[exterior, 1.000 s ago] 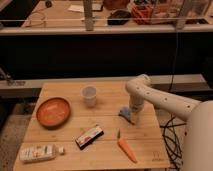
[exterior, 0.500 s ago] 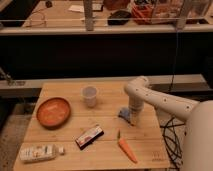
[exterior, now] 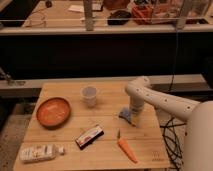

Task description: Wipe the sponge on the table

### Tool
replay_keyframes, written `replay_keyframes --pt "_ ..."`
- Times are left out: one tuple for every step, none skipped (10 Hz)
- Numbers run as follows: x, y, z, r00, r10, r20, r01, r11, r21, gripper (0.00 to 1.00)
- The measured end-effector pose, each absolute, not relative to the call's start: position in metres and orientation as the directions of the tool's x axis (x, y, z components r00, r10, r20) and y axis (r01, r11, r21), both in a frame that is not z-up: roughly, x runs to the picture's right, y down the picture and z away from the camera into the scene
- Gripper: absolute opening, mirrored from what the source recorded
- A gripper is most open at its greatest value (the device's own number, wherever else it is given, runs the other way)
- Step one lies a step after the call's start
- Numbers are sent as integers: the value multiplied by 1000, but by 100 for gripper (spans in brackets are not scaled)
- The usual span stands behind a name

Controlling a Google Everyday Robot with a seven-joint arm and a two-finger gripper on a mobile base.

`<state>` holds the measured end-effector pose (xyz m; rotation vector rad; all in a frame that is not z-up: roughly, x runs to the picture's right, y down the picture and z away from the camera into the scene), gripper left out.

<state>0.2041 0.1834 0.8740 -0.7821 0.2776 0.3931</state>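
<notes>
Six things sit on the table [exterior: 107,117]: a sponge [exterior: 124,114], a cup [exterior: 89,95], a bowl [exterior: 52,111], a packet [exterior: 90,136], a carrot [exterior: 127,149] and a white tube [exterior: 40,152]. The table is made of light wood planks and has square corners. Think of the table top as a clock face, with twelve at the far edge. The light-blue sponge lies flat on the wood at about three o'clock, close to the right edge. The gripper [exterior: 133,118] is right on top of it, pointing straight down. It hides most of the sponge, so only a bit of blue peeks out on the gripper's nine o'clock side. It is not clear if the gripper is squeezing the sponge or just pressing on it. The white arm [exterior: 152,96] reaches in from the right and bends down over the sponge. The clear cup stands upright at twelve o'clock. The orange bowl sits at nine o'clock, well apart from the sponge. The dark packet lies at six o'clock, near the middle. The carrot lies at about five o'clock, with its green end toward the sponge. The white tube lies at about seven o'clock, near the front left corner. A long bench [exterior: 60,17] full of stuff stands behind the table.
</notes>
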Motion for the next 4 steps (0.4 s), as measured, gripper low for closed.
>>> replay_keyframes --pt "205 183 874 892 238 -384 -441 644 -625 0" --pt "206 184 873 892 238 -385 -442 643 -626 0" --pt "211 188 870 890 236 -391 -445 640 -626 0" --pt "219 193 866 884 241 -400 -456 632 -627 0"
